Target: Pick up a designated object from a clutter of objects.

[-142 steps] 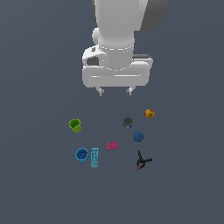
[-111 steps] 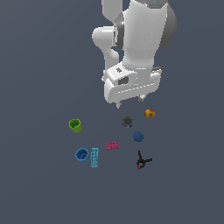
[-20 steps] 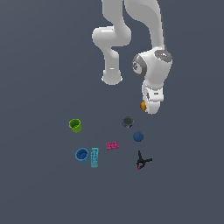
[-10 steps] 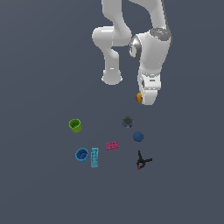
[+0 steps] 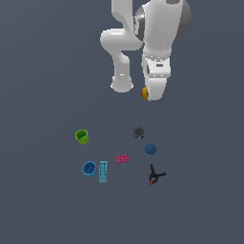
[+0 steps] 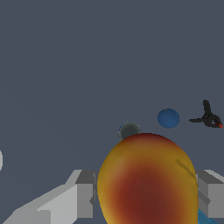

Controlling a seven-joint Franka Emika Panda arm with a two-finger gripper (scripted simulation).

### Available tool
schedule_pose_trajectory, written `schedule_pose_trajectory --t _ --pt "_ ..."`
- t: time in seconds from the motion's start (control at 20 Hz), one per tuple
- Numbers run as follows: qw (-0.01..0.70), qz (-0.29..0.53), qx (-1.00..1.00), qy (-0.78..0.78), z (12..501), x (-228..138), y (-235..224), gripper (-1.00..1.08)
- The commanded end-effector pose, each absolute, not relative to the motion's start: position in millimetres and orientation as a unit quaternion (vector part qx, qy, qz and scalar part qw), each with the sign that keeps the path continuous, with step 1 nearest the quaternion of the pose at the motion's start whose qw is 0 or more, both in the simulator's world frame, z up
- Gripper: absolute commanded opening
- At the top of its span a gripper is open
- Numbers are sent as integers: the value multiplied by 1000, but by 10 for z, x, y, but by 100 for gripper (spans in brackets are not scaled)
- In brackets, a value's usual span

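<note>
Orange fruit (image 6: 148, 180) sits clamped between the fingers of the hand (image 5: 151, 95), raised well above the dark round piece (image 5: 138, 132) and blue ball (image 5: 150, 148) below.

No readable text anywhere here, honestly. No labels, brands, numbers or signs on the white arm, the orange fruit or the little toys on the floor. Everything's just plain colored surfaces in both views.
</note>
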State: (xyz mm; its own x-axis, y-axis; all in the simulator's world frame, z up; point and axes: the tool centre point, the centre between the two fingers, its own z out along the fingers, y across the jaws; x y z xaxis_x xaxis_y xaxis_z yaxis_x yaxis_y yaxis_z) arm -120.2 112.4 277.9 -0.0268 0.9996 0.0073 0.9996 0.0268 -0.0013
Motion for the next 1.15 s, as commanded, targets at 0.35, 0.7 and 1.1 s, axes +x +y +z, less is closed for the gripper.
schedule_pose_trajectory --t 0.35,0.7,1.1 --pt "1 -1 -698 -716 3554 -1105 701 -100" --pt "0 0 -699 -715 3892 -1042 519 -100" --pt "0 0 -699 -716 3990 -1010 474 -100"
